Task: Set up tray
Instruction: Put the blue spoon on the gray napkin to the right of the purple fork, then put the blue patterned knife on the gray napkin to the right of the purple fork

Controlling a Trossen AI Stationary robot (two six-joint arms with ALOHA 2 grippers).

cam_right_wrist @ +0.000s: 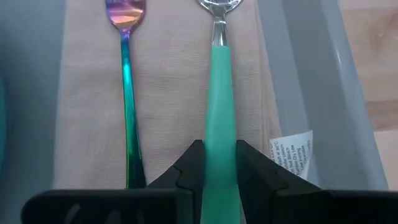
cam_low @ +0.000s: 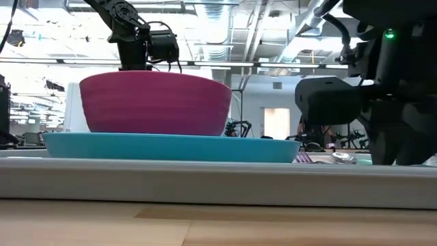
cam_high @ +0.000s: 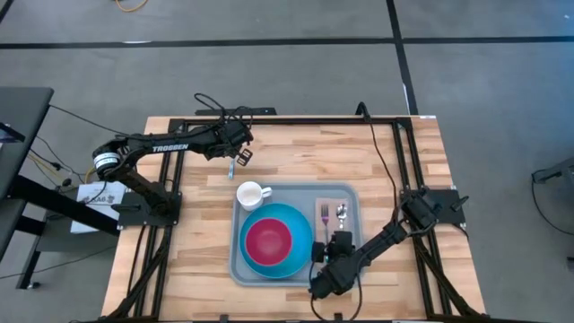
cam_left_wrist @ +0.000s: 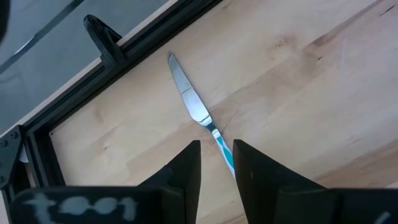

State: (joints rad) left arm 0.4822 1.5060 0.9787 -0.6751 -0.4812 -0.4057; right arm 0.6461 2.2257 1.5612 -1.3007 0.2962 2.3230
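The grey-blue tray (cam_high: pixel 296 190) lies at the table's middle. On it are a blue plate (cam_high: pixel 300 229) with a pink bowl (cam_high: pixel 267 242), a white mug (cam_high: pixel 251 193), and a beige napkin (cam_right_wrist: pixel 174 93) bearing an iridescent fork (cam_right_wrist: pixel 127 81). My right gripper (cam_right_wrist: pixel 219 144) is low over the tray's near right part, shut on a green-handled spoon (cam_right_wrist: pixel 219 81). My left gripper (cam_left_wrist: pixel 216 144) hovers over the bare wood beyond the tray's far left corner, part open above a blue-handled knife (cam_left_wrist: pixel 189 96). My left gripper holds nothing between its two fingers, slanting downward. The blade (cam_left_wrist: pixel 186 93) sticks out ahead of the fingers, lying flat on the wood. My right gripper pinches the spoon's green handle (cam_right_wrist: pixel 219 124) between its two fingers, slanting down from the near side. The fingers run along the handle. The spoon's bowl (cam_right_wrist: pixel 217 5) points to the far side, over the napkin beside the fork.
Black frame rails (cam_high: pixel 287 121) run along the table's far edge and both sides. Bare wood lies to the left and right of the tray. A label (cam_right_wrist: pixel 291 155) sticks out at the napkin's edge by the tray's right rim.
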